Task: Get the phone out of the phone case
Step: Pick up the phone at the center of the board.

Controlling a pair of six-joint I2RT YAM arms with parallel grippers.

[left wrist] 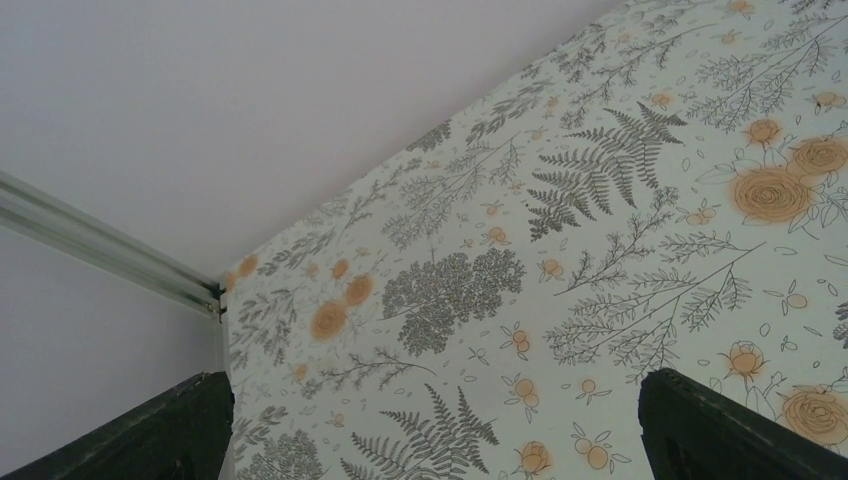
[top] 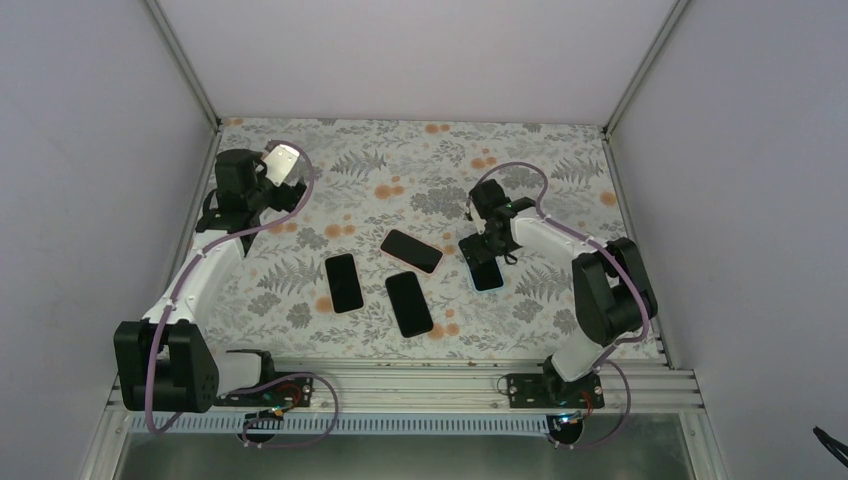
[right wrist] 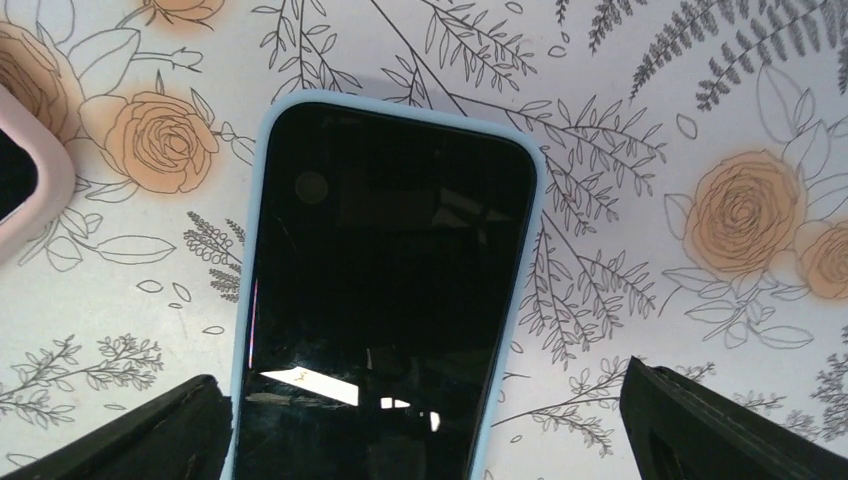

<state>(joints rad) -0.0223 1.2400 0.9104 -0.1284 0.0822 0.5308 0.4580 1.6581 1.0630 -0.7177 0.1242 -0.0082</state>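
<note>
Phone (right wrist: 385, 290) in its light-blue case (right wrist: 400, 103) lies flat on the floral tablecloth (right wrist: 620, 60), right gripper (right wrist: 420, 400) spread wide above it (gripping nothing); left gripper (left wrist: 435, 400) likewise spread, empty.

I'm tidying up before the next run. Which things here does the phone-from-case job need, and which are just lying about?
For the job, judging by where the arm is:
- phone in the light blue case
- right gripper, open above it

Lying about:
- three other phones, one of them in a pink case
- left gripper, open, off at the far left
</note>
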